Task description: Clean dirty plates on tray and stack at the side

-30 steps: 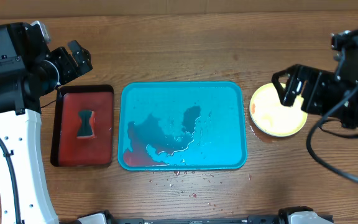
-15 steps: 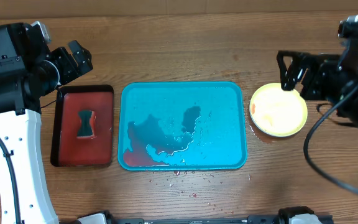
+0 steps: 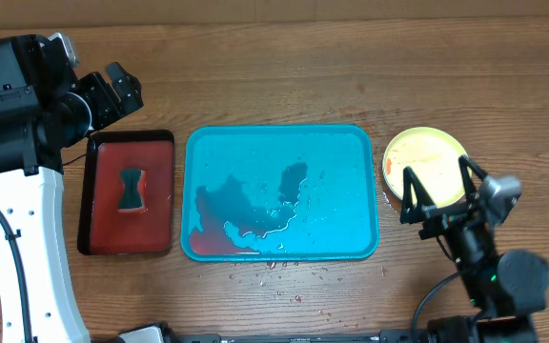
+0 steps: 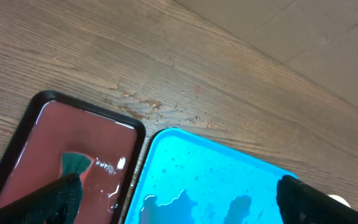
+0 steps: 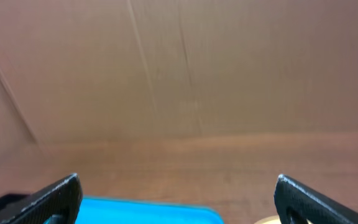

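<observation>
Teal-blue tray [image 3: 280, 191] lies flat at middle of table [image 3: 284, 86], long side running left to right, rounded corners, raised rim. Inside it, water pools across lower left half, with dark wet patch toward centre and red sauce tinting near left corner. Yellow-green plate [image 3: 425, 164] is round, right way up, flat on table just right of tray, not touching it. Orange-red smear on its left rim, pale centre. Near edge covered in overhead view. Other plates beneath it: cannot tell.
</observation>
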`<state>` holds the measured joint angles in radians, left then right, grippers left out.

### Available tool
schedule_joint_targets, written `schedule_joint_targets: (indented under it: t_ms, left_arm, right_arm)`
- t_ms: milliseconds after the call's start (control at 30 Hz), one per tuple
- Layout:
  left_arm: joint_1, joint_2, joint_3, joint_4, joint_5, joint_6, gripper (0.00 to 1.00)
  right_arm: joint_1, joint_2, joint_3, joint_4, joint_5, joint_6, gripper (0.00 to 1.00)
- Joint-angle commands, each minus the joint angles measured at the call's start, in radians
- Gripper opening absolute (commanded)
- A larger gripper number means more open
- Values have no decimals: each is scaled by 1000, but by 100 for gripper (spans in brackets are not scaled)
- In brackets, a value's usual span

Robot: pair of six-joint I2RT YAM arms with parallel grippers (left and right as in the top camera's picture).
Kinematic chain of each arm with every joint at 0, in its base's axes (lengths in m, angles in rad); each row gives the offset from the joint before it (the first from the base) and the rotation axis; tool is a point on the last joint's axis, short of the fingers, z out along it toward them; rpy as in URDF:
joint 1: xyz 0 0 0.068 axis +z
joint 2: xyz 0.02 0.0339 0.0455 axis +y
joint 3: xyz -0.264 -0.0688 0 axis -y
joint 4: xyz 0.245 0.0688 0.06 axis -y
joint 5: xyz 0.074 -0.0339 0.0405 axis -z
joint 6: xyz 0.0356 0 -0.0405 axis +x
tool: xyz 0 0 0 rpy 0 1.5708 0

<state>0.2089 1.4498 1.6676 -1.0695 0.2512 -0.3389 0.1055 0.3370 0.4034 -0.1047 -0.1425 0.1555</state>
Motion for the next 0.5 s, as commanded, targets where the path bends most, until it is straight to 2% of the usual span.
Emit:
schedule_joint_targets:
  t_ms: [0, 133, 300, 467]
  left_arm:
    - [-2, 1, 5, 3, 4, -13, 100]
    - [-2, 1, 5, 3, 4, -13, 100]
    - [-2, 1, 5, 3, 4, -13, 100]
    - [-2, 1, 5, 3, 4, -13, 100]
  right_arm:
    - [-3, -113, -168, 101, 11, -7, 100]
    - [-3, -240, -311, 135, 11, -6, 100]
    - [-3, -334, -373, 137, 10, -6, 100]
    - [-3, -334, -380, 0, 12, -7, 100]
